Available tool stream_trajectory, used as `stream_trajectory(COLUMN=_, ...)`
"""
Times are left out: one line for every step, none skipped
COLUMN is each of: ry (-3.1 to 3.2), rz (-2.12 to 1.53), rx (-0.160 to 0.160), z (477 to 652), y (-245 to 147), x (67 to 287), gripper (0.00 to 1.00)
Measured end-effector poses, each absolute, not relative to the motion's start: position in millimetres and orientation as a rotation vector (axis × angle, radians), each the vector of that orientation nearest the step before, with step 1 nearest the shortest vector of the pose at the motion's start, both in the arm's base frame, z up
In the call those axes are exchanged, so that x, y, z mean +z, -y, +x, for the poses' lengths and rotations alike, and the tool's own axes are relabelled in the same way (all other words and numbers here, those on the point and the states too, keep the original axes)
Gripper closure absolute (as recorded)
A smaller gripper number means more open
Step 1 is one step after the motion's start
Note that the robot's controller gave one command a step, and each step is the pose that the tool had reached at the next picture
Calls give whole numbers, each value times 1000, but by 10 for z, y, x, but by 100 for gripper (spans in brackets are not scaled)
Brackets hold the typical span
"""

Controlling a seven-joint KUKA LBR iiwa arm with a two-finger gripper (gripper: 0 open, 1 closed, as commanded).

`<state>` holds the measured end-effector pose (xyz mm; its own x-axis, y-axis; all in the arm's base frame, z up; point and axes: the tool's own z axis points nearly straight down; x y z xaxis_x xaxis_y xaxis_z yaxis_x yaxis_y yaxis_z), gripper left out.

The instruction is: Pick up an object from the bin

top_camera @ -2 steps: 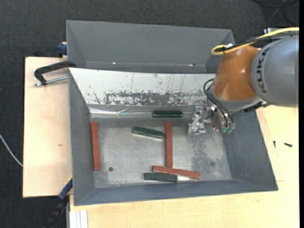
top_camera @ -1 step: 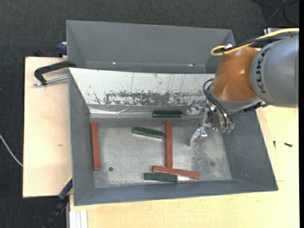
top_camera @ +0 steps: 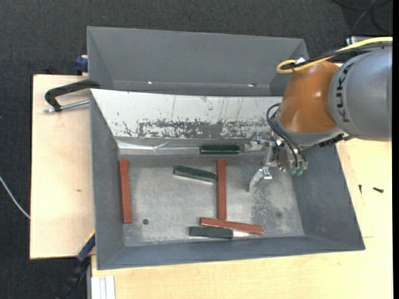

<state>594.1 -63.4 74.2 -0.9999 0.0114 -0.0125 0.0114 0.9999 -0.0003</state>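
Pincer (top_camera: 264,174) hangs right of middle red bar (top_camera: 221,192).

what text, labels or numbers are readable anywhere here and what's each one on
"KUK": sideways on the grey arm link, beside its orange cover; the rest of the word is hidden.
No text on the red sticks, green sticks or bin; the back-wall speckles are scratches.
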Motion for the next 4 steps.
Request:
stream_trajectory(ry=-3140, rz=191, rx=2, z=5997, y=-32, x=779, gripper=100)
stream_trajectory(ry=-3145, rz=194, rx=-2, z=5975, y=-20, x=756, gripper=0)
stream_trajectory(ry=-3144, rz=194, rx=-2, z=5976, y=-20, x=755, gripper=0)
stream_trajectory(ry=-3131, rz=220, rx=-18, z=5902, y=-301, x=757, gripper=0)
